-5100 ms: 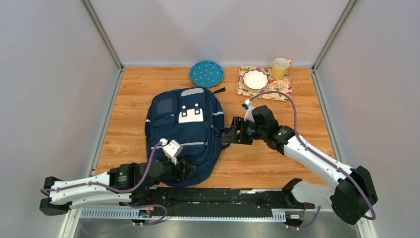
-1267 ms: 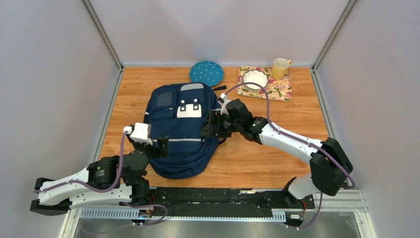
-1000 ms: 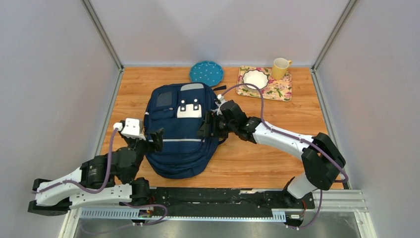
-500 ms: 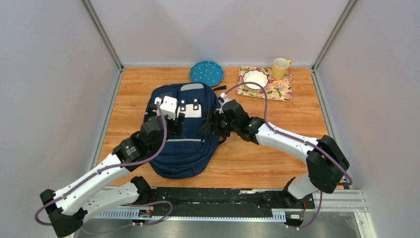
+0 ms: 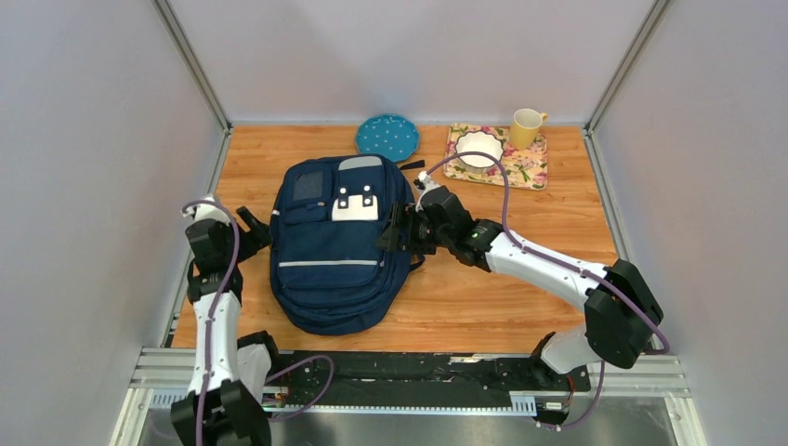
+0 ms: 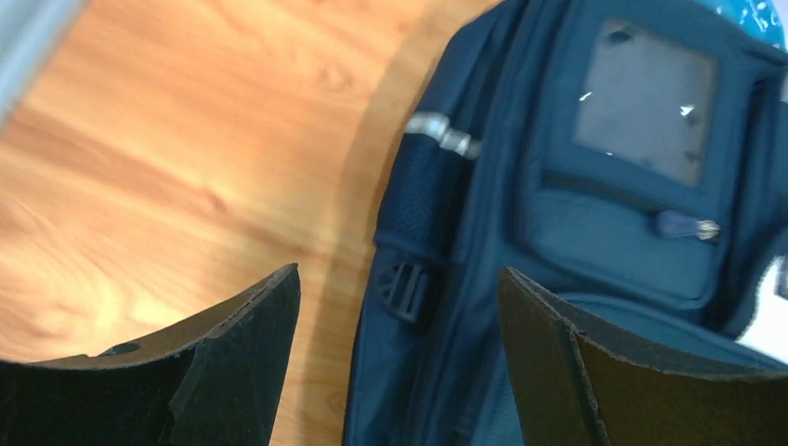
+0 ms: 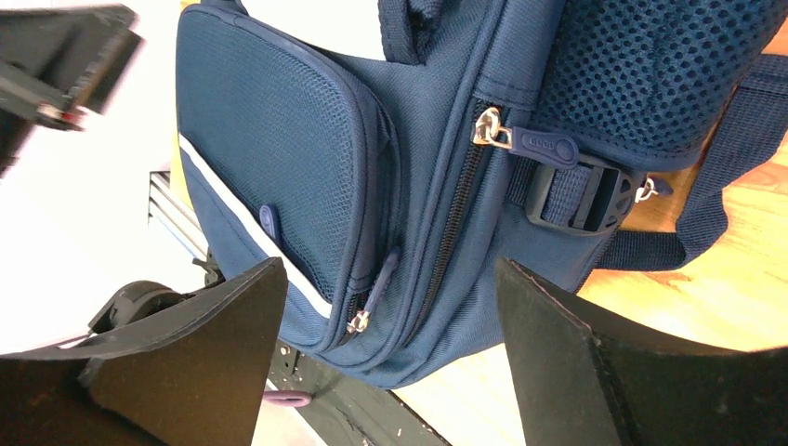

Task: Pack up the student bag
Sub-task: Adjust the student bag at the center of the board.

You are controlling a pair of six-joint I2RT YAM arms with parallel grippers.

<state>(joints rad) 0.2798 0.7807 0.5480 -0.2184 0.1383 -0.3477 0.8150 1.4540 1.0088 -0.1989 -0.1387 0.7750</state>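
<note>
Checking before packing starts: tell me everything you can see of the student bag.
The student bag is navy fabric with a grey top panel, white patch, pale stripes, mesh side pockets and buckled straps. Visible zips look closed. It lies flat, front up, on the table. The right gripper stands open at its side.

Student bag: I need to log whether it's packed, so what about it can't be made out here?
- Inside of the student bag: no view looks in; its navy fabric covers it.
- Its right edge, top view: partly hidden under the right gripper.
- Its lower half, left wrist view: blurred and cut off by the frame edge.
</note>
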